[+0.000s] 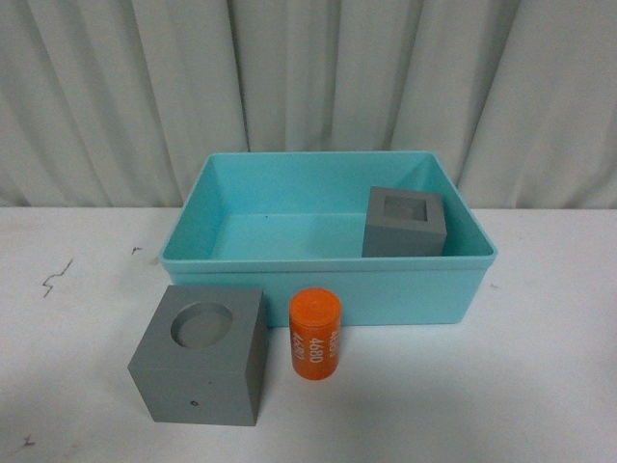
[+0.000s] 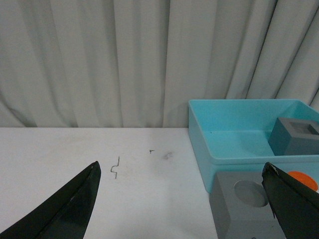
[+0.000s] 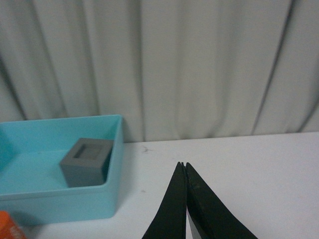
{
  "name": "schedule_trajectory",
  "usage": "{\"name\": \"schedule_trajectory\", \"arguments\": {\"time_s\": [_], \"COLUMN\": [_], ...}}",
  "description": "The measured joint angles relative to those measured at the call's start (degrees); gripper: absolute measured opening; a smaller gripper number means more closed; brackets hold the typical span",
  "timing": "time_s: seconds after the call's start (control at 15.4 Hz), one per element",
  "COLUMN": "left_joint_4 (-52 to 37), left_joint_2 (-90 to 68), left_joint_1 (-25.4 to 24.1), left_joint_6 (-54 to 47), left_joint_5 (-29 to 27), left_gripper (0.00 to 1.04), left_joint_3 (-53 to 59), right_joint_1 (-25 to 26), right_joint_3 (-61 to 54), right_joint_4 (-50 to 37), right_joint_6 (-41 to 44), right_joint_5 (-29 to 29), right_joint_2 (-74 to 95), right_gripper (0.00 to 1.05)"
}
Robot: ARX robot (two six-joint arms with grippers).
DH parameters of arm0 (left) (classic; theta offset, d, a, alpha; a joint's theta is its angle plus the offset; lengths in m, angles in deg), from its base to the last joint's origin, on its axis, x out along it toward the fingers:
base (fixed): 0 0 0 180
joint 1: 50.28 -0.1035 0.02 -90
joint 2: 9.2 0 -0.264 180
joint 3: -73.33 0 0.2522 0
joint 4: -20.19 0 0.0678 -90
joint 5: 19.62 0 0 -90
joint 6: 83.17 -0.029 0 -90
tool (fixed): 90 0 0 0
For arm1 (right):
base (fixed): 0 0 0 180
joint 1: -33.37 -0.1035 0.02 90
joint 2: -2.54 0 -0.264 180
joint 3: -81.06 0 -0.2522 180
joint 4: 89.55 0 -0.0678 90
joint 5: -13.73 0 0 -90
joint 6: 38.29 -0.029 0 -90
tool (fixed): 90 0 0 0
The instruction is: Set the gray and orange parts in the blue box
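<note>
Left tool [image 2: 180, 167]: fingers spread wide with nothing between them, bare bench [image 2: 75, 149] ahead on the left.
Right tool [image 3: 183, 164]: fingers pressed together tip to tip, gripping nothing.
Blue box [image 1: 328, 280]: stands on the bench ahead of both tools, to the right of the left tool and to the left of the right tool.
Square-recess gray cube [image 1: 404, 224]: inside the blue box, recess up, at the end nearer the right tool and close to the box's front wall.
Round-recess gray cube [image 1: 200, 355]: on the bench outside the box, recess up, close ahead of the left tool and partly hidden by one of its fingers [image 2: 291, 204].
Orange cylinder [image 1: 316, 336]: upright on the bench, marked "4680", just beside the round-recess cube on the side away from the left tool, in front of the box.
Curtain [image 1: 308, 77]: pale folds hang beyond the bench.
</note>
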State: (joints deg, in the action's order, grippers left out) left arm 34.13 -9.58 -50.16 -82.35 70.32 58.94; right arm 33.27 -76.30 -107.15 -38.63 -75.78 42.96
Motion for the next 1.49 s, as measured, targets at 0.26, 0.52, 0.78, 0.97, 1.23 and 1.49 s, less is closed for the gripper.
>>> {"name": "schedule_trajectory", "arguments": {"time_s": [0.26, 0.52, 0.78, 0.97, 1.23, 1.49], "left_joint_4": [0.0, 0.0, 0.0, 0.0, 0.0, 0.0], "left_joint_2": [0.0, 0.0, 0.0, 0.0, 0.0, 0.0], "left_joint_1": [0.0, 0.0, 0.0, 0.0, 0.0, 0.0], "left_joint_6": [0.0, 0.0, 0.0, 0.0, 0.0, 0.0], "left_joint_5": [0.04, 0.02, 0.04, 0.04, 0.04, 0.04], "left_gripper": [0.98, 0.98, 0.98, 0.98, 0.98, 0.98], "left_joint_3": [0.0, 0.0, 0.0, 0.0, 0.0, 0.0], "right_joint_1": [0.15, 0.11, 0.11, 0.13, 0.11, 0.11], "right_joint_3": [-2.6, -3.72, -5.99, -8.22, -8.22, -8.22], "right_joint_4": [2.03, 3.19, 7.74, 8.52, 14.6, 19.58], "right_joint_6": [0.0, 0.0, 0.0, 0.0, 0.0, 0.0], "right_joint_5": [-0.33, -0.35, -0.35, -0.35, -0.35, -0.35], "right_joint_2": [-4.5, -6.99, -13.73, -17.44, -23.71, -28.72], "right_gripper": [0.02, 0.02, 0.02, 0.02, 0.02, 0.02]}}
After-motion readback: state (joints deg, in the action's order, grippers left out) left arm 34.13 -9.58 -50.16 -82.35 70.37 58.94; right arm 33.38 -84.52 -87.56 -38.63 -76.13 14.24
